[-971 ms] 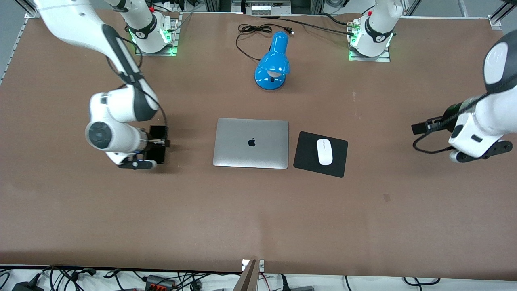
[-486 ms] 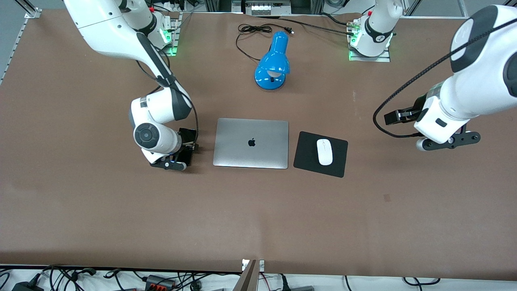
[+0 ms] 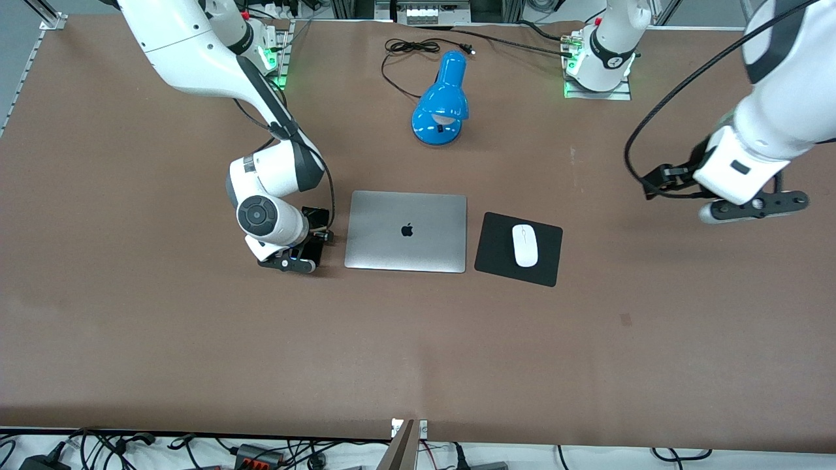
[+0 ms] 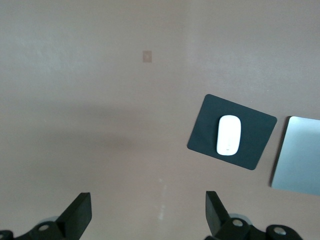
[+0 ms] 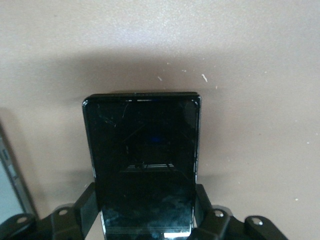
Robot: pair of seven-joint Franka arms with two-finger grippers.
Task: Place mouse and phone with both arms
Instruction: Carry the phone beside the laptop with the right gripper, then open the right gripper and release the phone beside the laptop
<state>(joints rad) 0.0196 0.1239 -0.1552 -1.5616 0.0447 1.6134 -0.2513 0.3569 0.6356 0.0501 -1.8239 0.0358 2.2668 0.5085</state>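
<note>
The white mouse [image 3: 525,245] lies on a black mouse pad [image 3: 496,251] beside the closed silver laptop [image 3: 405,231], on the side toward the left arm's end of the table. My right gripper [image 3: 313,237] is shut on the black phone [image 3: 319,215] and holds it flat, low over the table, beside the laptop's other edge. In the right wrist view the phone [image 5: 145,160] sits between the fingers of the gripper [image 5: 145,202]. My left gripper [image 3: 667,180] is open and empty over bare table toward the left arm's end. The left wrist view shows the open gripper [image 4: 147,215] and, farther off, the mouse [image 4: 229,135].
A blue desk lamp [image 3: 443,98] with a black cord [image 3: 405,49] lies near the robots' bases, farther from the front camera than the laptop. The laptop's edge shows in the right wrist view [image 5: 10,190]. The brown table [image 3: 418,352] is bare toward the front camera.
My right gripper has carried the phone lower and closer to the laptop. My left arm has swung and lifted, and its gripper stays open.
</note>
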